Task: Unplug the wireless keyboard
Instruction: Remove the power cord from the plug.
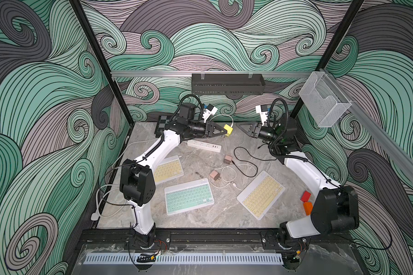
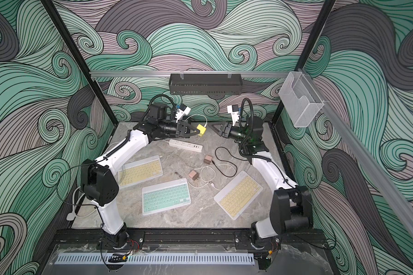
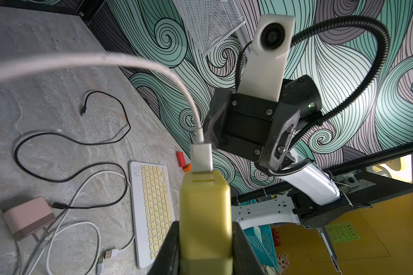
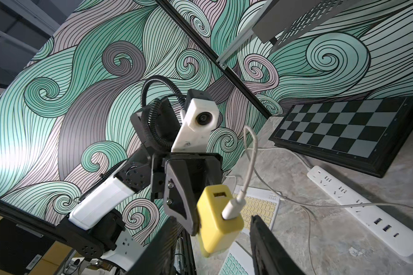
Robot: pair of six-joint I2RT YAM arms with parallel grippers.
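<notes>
The left hand (image 1: pixel 223 132) is gripping the yellow charger (image 1: pixel 229 129), its white plug (image 3: pixel 202 157) pointing toward the nearby open right hand (image 1: pixel 239 126).

left keyboard (image 1: pixel 169 169) before the far-left chessboard (image 1: pixel 160 126), power strip (image 1: pixel 204 145) behind the middle keyboard (image 1: pixel 188 196)

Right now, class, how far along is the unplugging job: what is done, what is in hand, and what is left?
Done: the yellow charger is out of the power strip and held in the air. In hand: the left gripper clamps the charger, with the white cable plug still seated in its port. Left: the right gripper, open and empty, faces the plug and probably has to pull it out.
</notes>
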